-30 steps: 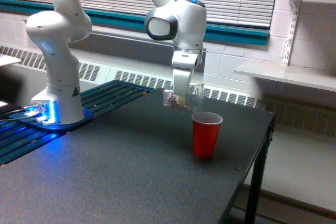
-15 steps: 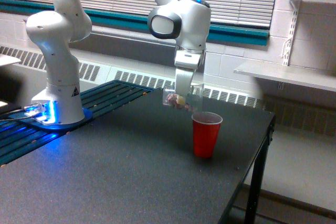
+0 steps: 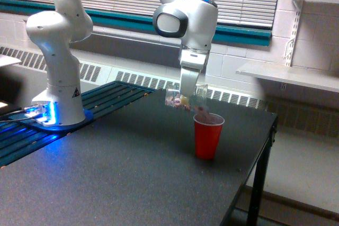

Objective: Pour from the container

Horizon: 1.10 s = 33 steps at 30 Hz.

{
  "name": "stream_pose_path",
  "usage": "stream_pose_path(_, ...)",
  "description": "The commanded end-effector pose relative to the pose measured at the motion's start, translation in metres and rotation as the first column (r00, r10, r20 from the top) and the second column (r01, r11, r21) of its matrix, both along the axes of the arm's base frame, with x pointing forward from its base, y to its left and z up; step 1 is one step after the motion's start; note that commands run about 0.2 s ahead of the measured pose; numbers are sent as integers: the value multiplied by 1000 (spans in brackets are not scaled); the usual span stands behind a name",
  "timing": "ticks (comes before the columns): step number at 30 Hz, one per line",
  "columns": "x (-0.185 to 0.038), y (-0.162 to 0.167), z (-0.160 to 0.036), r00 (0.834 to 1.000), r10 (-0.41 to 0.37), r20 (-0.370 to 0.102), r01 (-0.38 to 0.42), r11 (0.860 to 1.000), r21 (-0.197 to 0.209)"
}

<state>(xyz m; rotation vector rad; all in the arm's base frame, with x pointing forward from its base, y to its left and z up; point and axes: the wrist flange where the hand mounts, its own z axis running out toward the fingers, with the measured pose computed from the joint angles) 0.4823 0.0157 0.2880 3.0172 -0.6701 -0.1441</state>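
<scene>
Shifted toward the exterior view's right since a second ago, the tool (image 3: 186, 98) pinches the container (image 3: 183, 100), tipped on its side just above the red cup (image 3: 207, 136) on the bench (image 3: 116, 183).

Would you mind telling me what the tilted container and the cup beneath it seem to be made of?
Container: likely clear plastic, since brownish and yellowish pieces show through its wall. Red cup: likely opaque plastic with a smooth, slightly glossy wall.
</scene>
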Motion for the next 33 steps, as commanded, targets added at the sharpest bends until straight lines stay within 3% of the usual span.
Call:
stream_pose_path(1, 0, 1, -1, 999, 39, -29, -39, 999, -2)
stream_pose_path(11, -1, 4, -2, 995, 71, -66, -71, 998, 1)
stream_pose_path(33, 1, 0, 3, 992, 81, -93, -81, 997, 5)
